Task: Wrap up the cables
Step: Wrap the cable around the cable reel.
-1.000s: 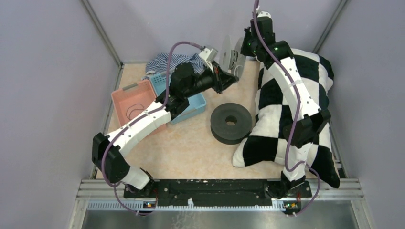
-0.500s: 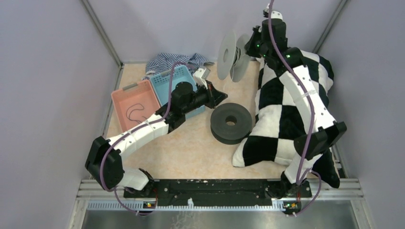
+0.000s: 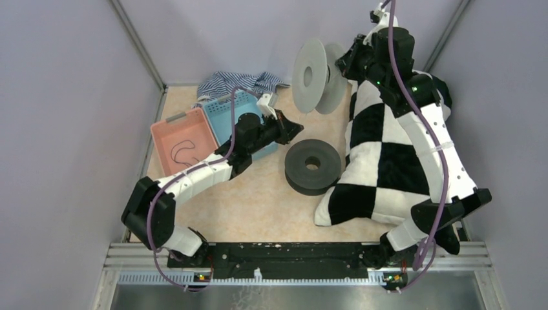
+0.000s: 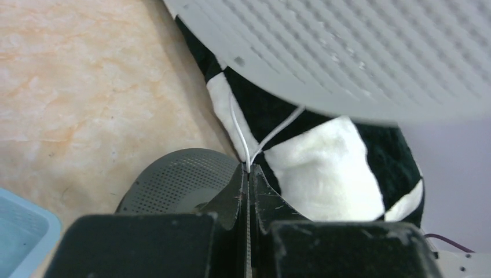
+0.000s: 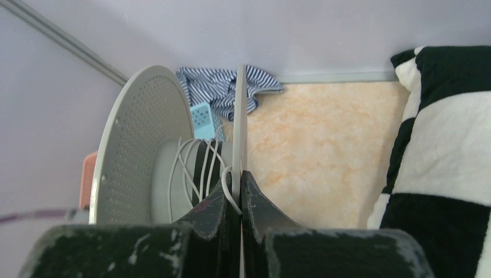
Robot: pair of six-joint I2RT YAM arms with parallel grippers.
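Observation:
My right gripper (image 3: 352,59) is shut on one flange of a light-grey spool (image 3: 309,75) and holds it in the air near the back wall. In the right wrist view the gripper (image 5: 240,176) clamps the flange (image 5: 239,110), and the white cable (image 5: 200,165) is wound loosely on the hub. My left gripper (image 3: 294,126) is shut on the white cable (image 4: 247,161), which runs in one strand up to the spool (image 4: 347,52), its short end loose. The black cable (image 3: 181,150) lies coiled in the pink basket (image 3: 165,129).
A dark grey spool (image 3: 313,166) lies flat mid-table, just below my left gripper. A black-and-white checkered pillow (image 3: 394,155) fills the right side under the right arm. A blue basket (image 3: 226,110) and striped cloth (image 3: 239,82) sit at the back left.
The right arm has lifted the grey spool higher and toward the back right. The left gripper has drawn back from the spool toward the dark spool, still pinching the white cable.

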